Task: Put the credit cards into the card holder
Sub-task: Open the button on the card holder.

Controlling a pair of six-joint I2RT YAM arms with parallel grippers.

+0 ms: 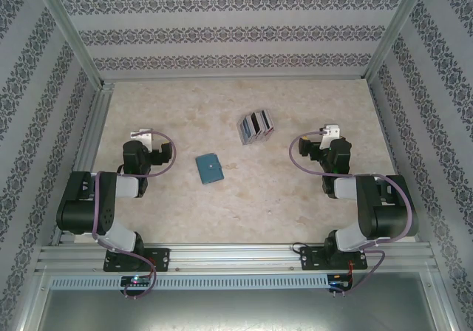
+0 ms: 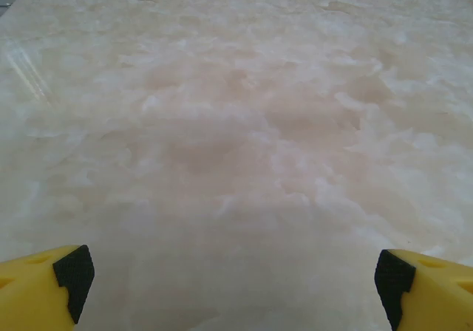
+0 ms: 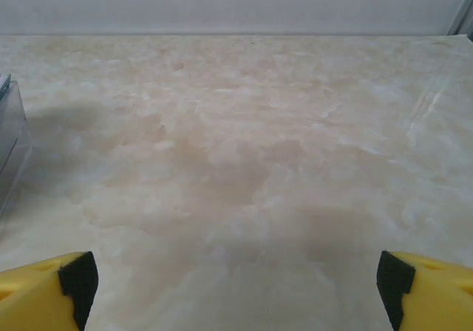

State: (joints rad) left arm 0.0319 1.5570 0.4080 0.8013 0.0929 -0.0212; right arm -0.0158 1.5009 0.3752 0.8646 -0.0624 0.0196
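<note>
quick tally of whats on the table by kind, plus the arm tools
card holder: 1
fanned set of credit cards: 1 (single cards too small to count)
tools, both open: 2, left tool and right tool
total: 4

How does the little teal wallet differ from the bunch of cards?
The card holder is one teal piece; the credit cards are several, fanned, mostly grey. The card holder lies nearer the front, the credit cards farther back and rightward. Both rest on the table, untouched.
</note>
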